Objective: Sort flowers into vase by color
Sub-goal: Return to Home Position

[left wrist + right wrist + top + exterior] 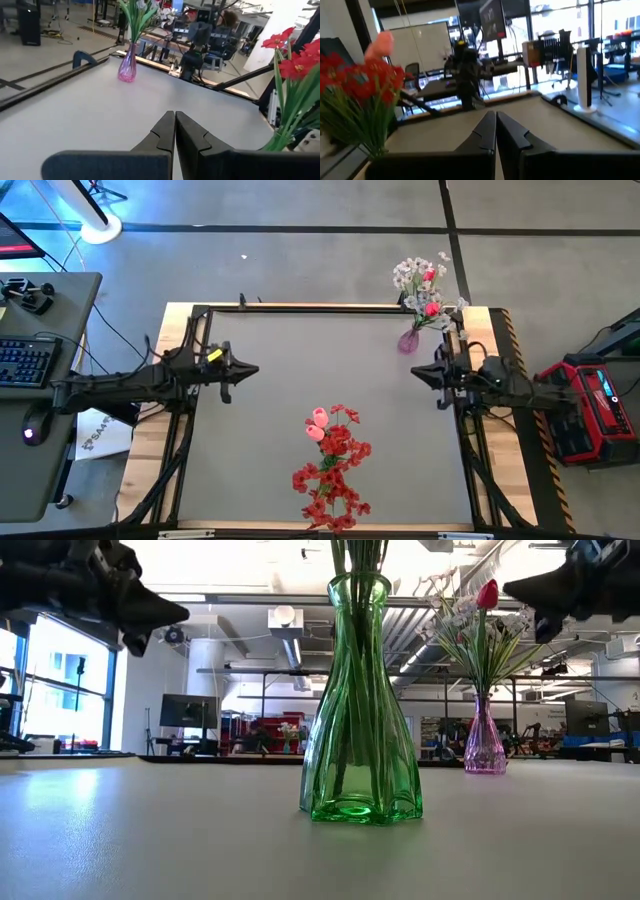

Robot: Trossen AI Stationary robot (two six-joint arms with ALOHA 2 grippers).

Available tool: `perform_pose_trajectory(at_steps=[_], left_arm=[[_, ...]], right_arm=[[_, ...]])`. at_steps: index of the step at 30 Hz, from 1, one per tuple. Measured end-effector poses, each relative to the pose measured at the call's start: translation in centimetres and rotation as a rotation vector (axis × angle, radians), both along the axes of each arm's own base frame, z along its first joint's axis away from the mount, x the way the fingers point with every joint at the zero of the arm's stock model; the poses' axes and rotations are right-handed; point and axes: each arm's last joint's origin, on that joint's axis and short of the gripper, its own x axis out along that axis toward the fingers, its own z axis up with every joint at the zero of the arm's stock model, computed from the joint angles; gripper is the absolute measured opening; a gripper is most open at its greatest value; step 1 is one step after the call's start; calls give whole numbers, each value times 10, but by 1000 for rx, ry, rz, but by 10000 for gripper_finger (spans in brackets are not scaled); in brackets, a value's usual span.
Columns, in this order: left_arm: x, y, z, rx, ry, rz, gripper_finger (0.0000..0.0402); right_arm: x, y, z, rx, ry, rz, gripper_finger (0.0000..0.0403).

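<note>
High view has both arms held level over the bench [300, 360], the left fingers [245, 370] and the right fingers [425, 372] pointing at each other across it, well apart. Each wrist view shows its own pair pressed together tip to tip with nothing between them.

Red flowers [333, 470] and two pink buds [318, 423] stand in the green vase [360, 710], off to one side of the line between the two pairs of fingers and well apart from both. White sprays [410, 275] and a red bud [487, 595] stand in the purple vase [408, 340], near the right fingers, just to the side of their tips.

The flowers look very light, with thin, springy stems and soft blossoms that would crush or snag. The best hold is probably on a bare stretch of stem below the blossoms, pinched gently. Both vases look like narrow, top-heavy glass, so a sideways tug on a stem could tip one
</note>
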Motion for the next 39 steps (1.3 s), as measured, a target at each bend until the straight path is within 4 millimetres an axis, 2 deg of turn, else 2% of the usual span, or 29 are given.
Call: perform_pose_trajectory(at_steps=[3, 7, 11, 19, 31, 33, 37, 39], left_arm=[[-3, -2, -6, -21, -10, -17, 0], [-6, -5, -10, -39, -16, -43, 0], [-11, -7, -22, -55, 82, -57, 0], [-16, -8, -22, -51, 79, -61, 0], [-24, -13, -21, -28, 58, -36, 0], [-22, -13, -25, -26, 37, -34, 0], [-15, -17, -47, -36, -37, -44, 0], [-15, -18, -50, -43, -20, -30, 0]], right_arm=[[4, 0, -12, 20, 17, 8, 0], [6, -1, -18, 12, -24, 8, 0], [8, -1, -25, 15, -9, 8, 0], [11, -1, -38, 20, -5, 10, 0], [11, -1, -37, 13, -8, 20, 0], [11, -1, -38, 12, -2, 18, 0], [12, -2, -40, 21, 21, -7, 0], [12, -2, -42, 19, 41, -8, 0]])
